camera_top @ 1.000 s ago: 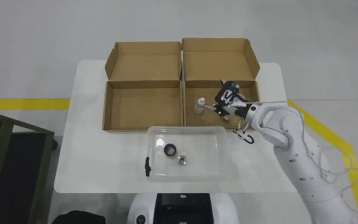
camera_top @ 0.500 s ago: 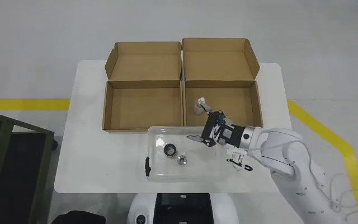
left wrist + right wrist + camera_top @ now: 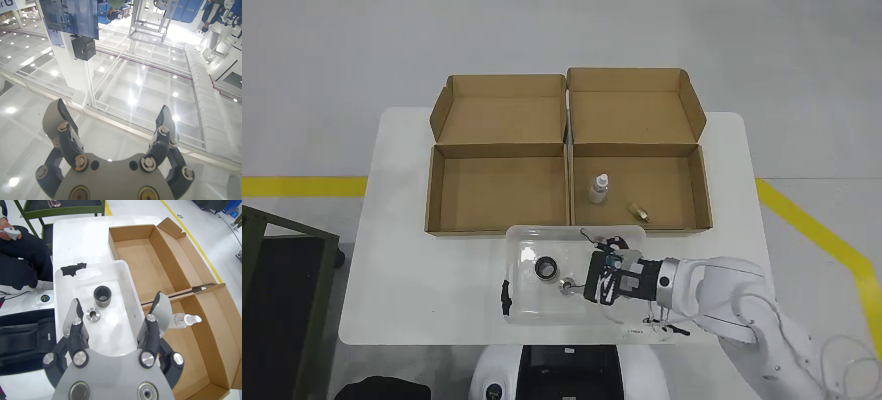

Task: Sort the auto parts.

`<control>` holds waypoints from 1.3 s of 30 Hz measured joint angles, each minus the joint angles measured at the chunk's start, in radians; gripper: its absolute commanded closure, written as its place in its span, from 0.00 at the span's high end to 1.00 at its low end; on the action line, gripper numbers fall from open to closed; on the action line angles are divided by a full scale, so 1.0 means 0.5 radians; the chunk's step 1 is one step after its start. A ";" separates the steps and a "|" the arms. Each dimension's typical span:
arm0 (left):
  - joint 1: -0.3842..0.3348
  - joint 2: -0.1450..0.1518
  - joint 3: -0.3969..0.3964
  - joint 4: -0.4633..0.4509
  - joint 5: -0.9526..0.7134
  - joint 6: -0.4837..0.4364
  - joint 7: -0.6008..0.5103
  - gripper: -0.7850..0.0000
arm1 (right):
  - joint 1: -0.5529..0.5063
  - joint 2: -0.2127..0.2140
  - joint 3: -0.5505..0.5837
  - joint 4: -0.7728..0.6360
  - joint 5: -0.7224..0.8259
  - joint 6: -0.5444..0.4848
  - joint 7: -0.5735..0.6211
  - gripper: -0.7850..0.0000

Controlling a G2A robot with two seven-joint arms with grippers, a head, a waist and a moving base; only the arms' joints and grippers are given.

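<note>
A clear plastic bin at the table's front holds a black cylindrical bushing and a small silver ring part. My right gripper hovers over the bin, open and holding nothing, close to the silver part. The right cardboard box contains a small white spray bottle and a small brass fitting. The left cardboard box holds nothing. My left gripper is open, pointing up at a ceiling.
Black tape sticks to the bin's left end. The boxes' open flaps stand up along the table's far side. A green cart stands left of the white table.
My right arm swung from over the right box toward the front, down over the clear bin. The spray bottle and brass fitting now lie uncovered in the right box.
</note>
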 measured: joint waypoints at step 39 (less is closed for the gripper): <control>0.000 0.000 0.000 0.000 0.000 0.000 0.000 1.00 | 0.123 -0.052 -0.443 0.480 -0.488 0.007 -0.151 0.63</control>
